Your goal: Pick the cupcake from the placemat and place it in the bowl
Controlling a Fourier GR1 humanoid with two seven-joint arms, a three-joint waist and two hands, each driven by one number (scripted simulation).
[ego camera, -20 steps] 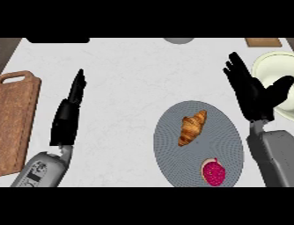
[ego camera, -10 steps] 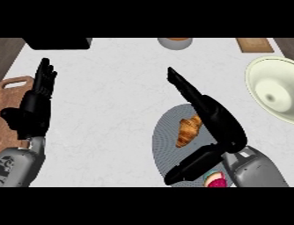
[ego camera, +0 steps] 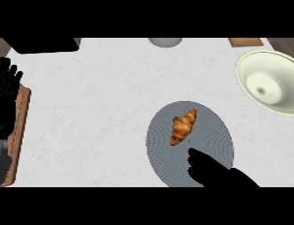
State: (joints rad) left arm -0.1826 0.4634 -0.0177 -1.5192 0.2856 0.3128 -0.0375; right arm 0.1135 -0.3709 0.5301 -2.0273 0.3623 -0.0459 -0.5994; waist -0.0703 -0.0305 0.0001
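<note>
— What sits at the far left?

— The black left hand (ego camera: 0,99) rests open, fingers straight and pointing up, over a brown wooden cutting board (ego camera: 21,127) that runs along the left edge of the white marbled counter (ego camera: 104,101). Above it, at the top edge, lies a flat black rectangular object (ego camera: 42,44).

— And toward the middle?

— A small grey rounded thing (ego camera: 166,41) shows at the top edge, cut off. Lower down lies the grey oval placemat (ego camera: 205,127) with a fine woven texture. On it rests a golden-brown ridged croissant (ego camera: 183,126), slightly tilted.

— Where is the cupcake?

— It cannot be seen. The black right hand (ego camera: 211,171) comes in from the lower edge and covers the bottom part of the placemat, just below the croissant and apart from it. The hand is bunched with its fingers curved, but whether it holds anything I cannot tell.

— What lies to the right?

— A smooth cream-coloured round ceramic bowl (ego camera: 276,83) with a wide rim, well apart from the right hand, up near the right edge. A tan wooden piece (ego camera: 246,42) peeks in at the top beside it
</note>
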